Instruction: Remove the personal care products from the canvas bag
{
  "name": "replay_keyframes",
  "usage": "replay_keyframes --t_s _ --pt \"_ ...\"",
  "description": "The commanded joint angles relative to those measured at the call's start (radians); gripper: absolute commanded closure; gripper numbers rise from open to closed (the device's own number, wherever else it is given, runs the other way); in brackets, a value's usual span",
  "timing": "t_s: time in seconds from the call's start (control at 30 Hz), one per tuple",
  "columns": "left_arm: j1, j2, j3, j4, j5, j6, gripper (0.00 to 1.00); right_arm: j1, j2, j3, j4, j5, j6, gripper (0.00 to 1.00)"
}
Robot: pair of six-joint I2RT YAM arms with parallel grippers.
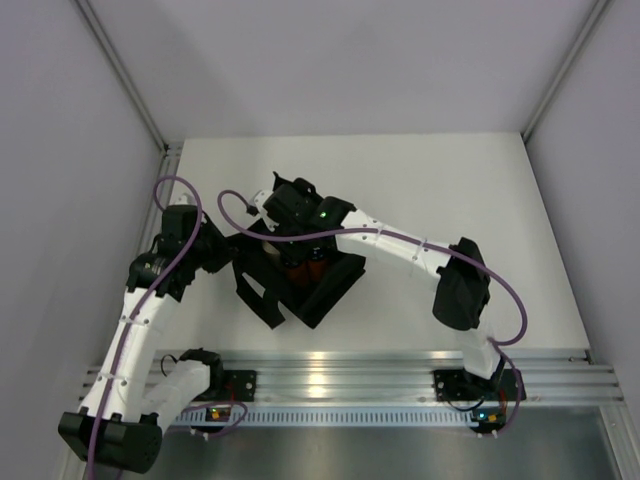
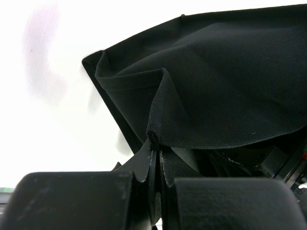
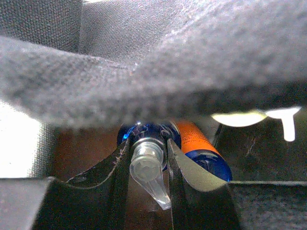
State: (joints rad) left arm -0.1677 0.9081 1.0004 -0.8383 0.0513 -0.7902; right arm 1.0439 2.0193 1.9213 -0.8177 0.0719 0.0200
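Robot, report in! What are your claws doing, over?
Left claw shut on canvas bag rim. Right claw inside, shut on blue-banded bottle cap. Orange bottle alongside. Floppy fabric overhangs, over.

White links, black joints, purple cables

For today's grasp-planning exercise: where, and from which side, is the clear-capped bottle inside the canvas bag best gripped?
Likely the narrow neck of the clear-capped bottle, coming through the mouth of the canvas bag: the cap faces that way, and the orange bottle crowds its side.
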Motion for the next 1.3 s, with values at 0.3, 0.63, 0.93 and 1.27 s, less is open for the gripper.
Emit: replay_keyframes --t_s 0.3,0.63,0.93,1.27 --pt "-0.007 0.006 0.024 -0.074 -0.018 0.014 1.00 -0.005 -0.051 0.050 0.019 0.057 0.052 1.00" --pt "-0.007 0.006 0.027 -0.073 -0.022 0.017 1.00 -0.005 -0.085 0.087 0.017 0.086 0.057 1.00" --pt "-0.007 0.011 0.033 -0.074 -0.024 0.019 1.00 -0.004 -0.119 0.137 0.006 0.104 0.058 1.00" --pt "-0.007 0.012 0.033 -0.073 -0.025 0.020 1.00 0.004 -0.143 0.186 -0.040 0.121 0.047 1.00"
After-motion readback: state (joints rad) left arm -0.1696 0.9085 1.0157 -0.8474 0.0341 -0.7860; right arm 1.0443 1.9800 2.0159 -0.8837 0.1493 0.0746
